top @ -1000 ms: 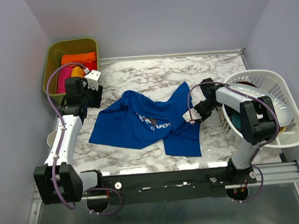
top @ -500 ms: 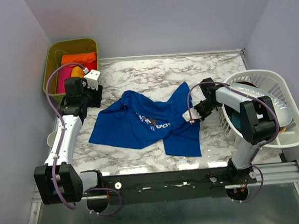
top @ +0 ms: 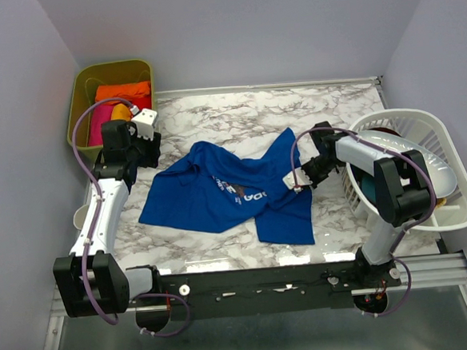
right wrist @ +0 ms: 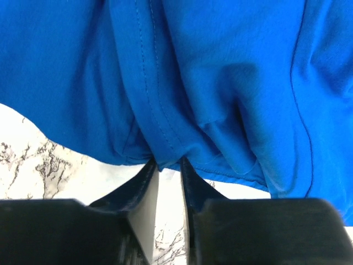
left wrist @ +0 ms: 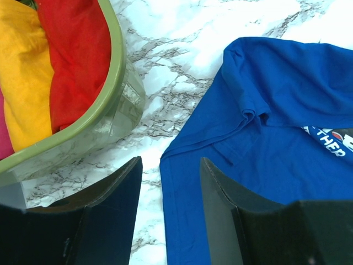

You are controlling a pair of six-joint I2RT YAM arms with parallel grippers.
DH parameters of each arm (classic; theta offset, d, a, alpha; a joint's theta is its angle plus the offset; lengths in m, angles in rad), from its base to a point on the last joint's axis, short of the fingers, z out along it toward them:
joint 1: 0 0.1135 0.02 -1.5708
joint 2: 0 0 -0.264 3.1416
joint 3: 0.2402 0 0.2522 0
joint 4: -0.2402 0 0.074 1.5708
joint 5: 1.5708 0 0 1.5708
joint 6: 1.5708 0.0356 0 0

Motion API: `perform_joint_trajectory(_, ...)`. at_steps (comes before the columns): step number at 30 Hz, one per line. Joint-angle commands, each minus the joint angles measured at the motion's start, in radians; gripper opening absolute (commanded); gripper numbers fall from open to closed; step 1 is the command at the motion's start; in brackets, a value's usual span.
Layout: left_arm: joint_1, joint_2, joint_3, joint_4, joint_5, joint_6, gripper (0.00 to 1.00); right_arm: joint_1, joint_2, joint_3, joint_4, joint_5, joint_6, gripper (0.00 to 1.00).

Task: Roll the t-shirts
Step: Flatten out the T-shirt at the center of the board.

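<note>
A royal blue t-shirt (top: 219, 192) with a white chest graphic lies crumpled in the middle of the marble table. My right gripper (top: 296, 182) is at its right edge. In the right wrist view the jaws (right wrist: 169, 161) stand narrow, with a puckered fold of the blue t-shirt's (right wrist: 220, 66) hem pinched between the tips. My left gripper (top: 145, 153) hovers open over the shirt's left edge (left wrist: 276, 138), nothing between its fingers (left wrist: 168, 163). Orange (top: 123, 91), pink (top: 95, 124), yellow (left wrist: 25, 72) and red (left wrist: 77, 49) t-shirts sit in a bin.
The olive-green bin (top: 80, 97) stands at the back left corner, close beside my left gripper. A white slatted basket (top: 452, 208) sits at the right edge with a teal dish (top: 371, 189) inside, just behind the right arm. Walls enclose the table on three sides.
The right jaws have narrowed onto the shirt's hem and the gripper has shifted slightly left. The left arm has not moved.
</note>
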Motion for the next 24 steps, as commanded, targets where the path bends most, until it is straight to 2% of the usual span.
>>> perform_joint_trajectory(1, 0.01, 0.019, -0.001, 0.027, 0.04, -0.018, 0.57, 0.01, -0.007, 0.034, 0.004, -0.038, 0.027, 0.27)
perform_joint_trajectory(6, 0.009, 0.032, 0.004, 0.034, 0.045, -0.022, 0.57, 0.01, -0.001, 0.06, 0.007, -0.044, 0.044, 0.27)
perform_joint_trajectory(7, 0.01, 0.035, 0.005, 0.036, 0.046, -0.024, 0.57, 0.01, -0.001, 0.067, 0.005, -0.049, 0.053, 0.24)
perform_joint_trajectory(8, 0.01, 0.036, 0.009, 0.036, 0.046, -0.025, 0.57, 0.01, 0.002, 0.079, 0.004, -0.052, 0.058, 0.17)
perform_joint_trajectory(13, 0.009, 0.053, 0.021, 0.039, 0.052, -0.03, 0.57, 0.008, 0.0, 0.113, -0.001, -0.078, 0.105, 0.07)
perform_joint_trajectory(14, 0.01, 0.056, 0.027, 0.037, 0.059, -0.03, 0.58, 0.01, -0.004, 0.122, -0.002, -0.083, 0.122, 0.01)
perform_joint_trajectory(16, 0.01, 0.065, 0.033, 0.036, 0.059, -0.032, 0.58, 0.01, -0.015, 0.145, 0.017, -0.11, 0.183, 0.01)
perform_joint_trajectory(19, 0.009, 0.071, 0.05, 0.011, 0.062, -0.032, 0.58, -0.001, -0.052, 0.22, 0.096, -0.168, 0.457, 0.01)
perform_joint_trajectory(20, 0.01, 0.072, 0.055, -0.005, 0.068, -0.01, 0.58, -0.01, -0.064, 0.247, 0.111, -0.185, 0.624, 0.01)
perform_joint_trajectory(21, 0.009, 0.072, 0.061, -0.048, 0.086, 0.008, 0.58, -0.015, -0.098, 0.267, 0.123, -0.211, 0.718, 0.01)
perform_joint_trajectory(23, 0.009, 0.064, 0.058, -0.097, 0.123, 0.06, 0.58, -0.022, -0.141, 0.301, 0.151, -0.231, 0.934, 0.01)
perform_joint_trajectory(24, 0.012, 0.059, 0.047, -0.157, 0.149, 0.127, 0.58, -0.022, -0.199, 0.301, 0.16, -0.242, 0.99, 0.01)
